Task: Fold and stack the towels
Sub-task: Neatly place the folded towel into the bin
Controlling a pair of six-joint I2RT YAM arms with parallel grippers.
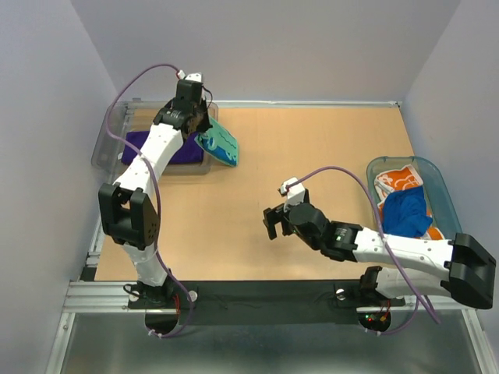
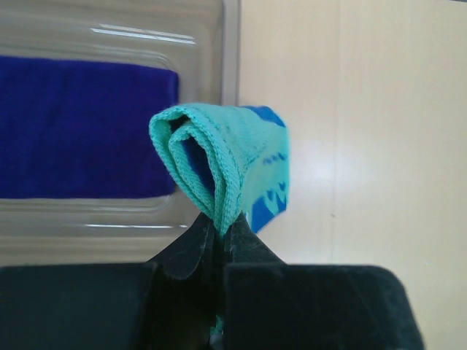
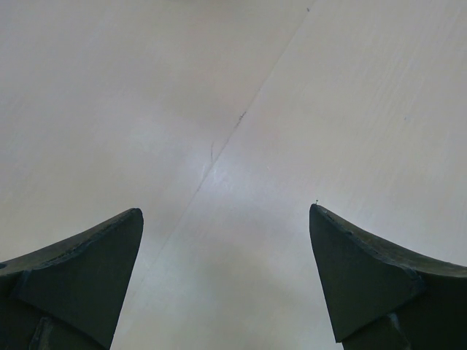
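Overhead, the left gripper (image 1: 206, 131) sits at about ten o'clock on the table (image 1: 327, 148), at the inner edge of the clear bin (image 1: 100, 152). Its jaws are pressed together on the mint-green towel (image 1: 221, 146), which slants away from the tips toward four o'clock, just outside the bin; whether its lower edge touches the table I cannot tell. The purple towel (image 1: 175, 149) lies flat inside the bin, partly hidden by the arm. At three o'clock the teal basket (image 1: 446, 187) holds the blue towel (image 1: 405, 212), bunched up, and the white towel (image 1: 398, 181) with orange prints, which lies on the twelve o'clock side of the blue one and touches it. The right gripper (image 1: 271, 222) hangs low near the table's middle, toward six o'clock, fingers spread wide with nothing between them, well apart from both containers.

From the left wrist, the two dark fingers pinch the mint-green towel's stitched edges. The folded cloth bulges above the tips at twelve o'clock, with blue squiggles on its right face. Behind it, from nine to ten o'clock, the purple towel shows as deep blue-violet through the bin's open top. Bare table fills the three o'clock side.

From the right wrist, one finger stands at seven o'clock and the other at five, far apart. Only pale table shows between them, crossed by a thin line running from one o'clock down toward seven.
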